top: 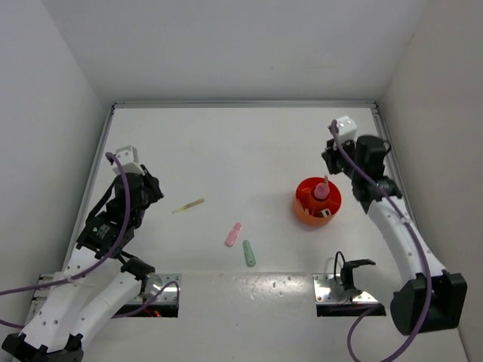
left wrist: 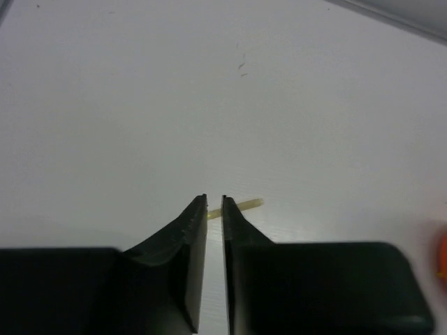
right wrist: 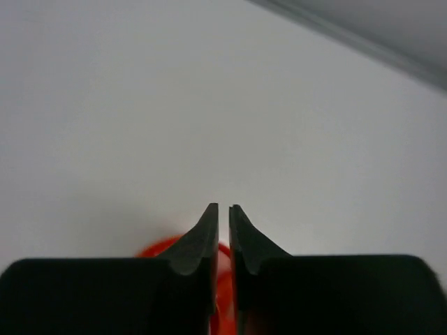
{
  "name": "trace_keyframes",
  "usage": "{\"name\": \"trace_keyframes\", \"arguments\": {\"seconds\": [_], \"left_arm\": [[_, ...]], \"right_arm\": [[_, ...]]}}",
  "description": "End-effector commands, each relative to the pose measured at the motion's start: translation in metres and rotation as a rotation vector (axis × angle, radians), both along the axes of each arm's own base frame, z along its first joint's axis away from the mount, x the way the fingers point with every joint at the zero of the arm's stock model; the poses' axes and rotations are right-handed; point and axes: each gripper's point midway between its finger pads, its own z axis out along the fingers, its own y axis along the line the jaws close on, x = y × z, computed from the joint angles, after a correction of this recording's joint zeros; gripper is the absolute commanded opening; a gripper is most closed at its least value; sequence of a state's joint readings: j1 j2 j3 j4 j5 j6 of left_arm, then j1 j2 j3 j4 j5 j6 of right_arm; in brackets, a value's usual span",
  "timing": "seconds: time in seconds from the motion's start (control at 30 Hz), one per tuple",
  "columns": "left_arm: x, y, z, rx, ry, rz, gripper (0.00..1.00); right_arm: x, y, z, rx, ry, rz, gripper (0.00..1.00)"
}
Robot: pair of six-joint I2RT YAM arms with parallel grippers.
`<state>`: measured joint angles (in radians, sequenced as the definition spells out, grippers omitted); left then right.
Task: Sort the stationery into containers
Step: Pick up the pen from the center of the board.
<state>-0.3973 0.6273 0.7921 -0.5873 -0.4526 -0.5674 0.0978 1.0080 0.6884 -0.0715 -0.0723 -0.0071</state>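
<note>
**A:** What do you have to count?

**B:** You have one orange tub (top: 317,205), one yellow stick (top: 189,205), two markers and one tube (top: 322,190). The pink marker (top: 233,234) and the green marker (top: 248,253) lie just beside each other. I can't tell whether they touch. Something small and pale sits at the tub's near rim, too small to name.

**A:** And the setting?

**B:** Your surface (top: 249,143) is plain white, with white walls (top: 226,45) on three sides. A thin metal rail (top: 241,104) runs along the far edge. Two metal plates (top: 336,288) sit at the near edge by the arm bases.

**A:** How does the stationery look, and where is it?

**B:** The stick is thin and pale yellow. It lies slanted, left of the middle. The markers are short and stubby, near the middle toward your side. The tube stands in the tub with its pink cap up. The tub is round and sits on the right half.

**A:** The pincers?

**B:** Your left pincer (left wrist: 214,202) is narrowly parted, with a thin slit between the fingers and nothing gripped. From its wrist camera the stick's end shows just past the tips. From above, the stick lies clear of it. Your right pincer (right wrist: 223,206) is clenched on nothing, and the tub's orange rim shows below its tips.
</note>
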Motion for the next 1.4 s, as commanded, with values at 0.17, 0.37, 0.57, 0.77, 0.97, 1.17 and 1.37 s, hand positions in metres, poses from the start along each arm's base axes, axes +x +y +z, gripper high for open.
{"name": "trace_keyframes", "arguments": {"seconds": [0.17,0.37,0.57,0.77,0.97,1.17,1.37], "left_arm": [[0.004,0.015,-0.002,0.015,-0.003,0.093,0.03],[-0.018,0.064,0.015,0.006,-0.076,0.377,0.94],[-0.039,0.083,0.033,-0.057,-0.169,0.466,0.93],[-0.044,0.083,0.038,-0.081,-0.196,0.457,0.87],[-0.042,0.080,0.039,-0.085,-0.197,0.436,0.87],[-0.042,0.077,0.042,-0.092,-0.205,0.415,0.87],[-0.041,0.075,0.042,-0.095,-0.203,0.406,0.87]], "right_arm": [[-0.059,0.219,0.054,0.098,0.075,1.313,0.64],[-0.052,0.314,-0.030,-0.112,0.214,1.425,0.75],[-0.020,0.395,-0.048,-0.290,0.153,1.423,0.76],[-0.037,0.439,-0.097,-0.441,0.090,1.467,0.62],[-0.031,0.466,-0.123,-0.526,0.041,1.423,0.41],[-0.024,0.476,-0.137,-0.536,0.053,1.390,0.40],[-0.030,0.478,-0.152,-0.545,0.077,1.403,0.41]]}}
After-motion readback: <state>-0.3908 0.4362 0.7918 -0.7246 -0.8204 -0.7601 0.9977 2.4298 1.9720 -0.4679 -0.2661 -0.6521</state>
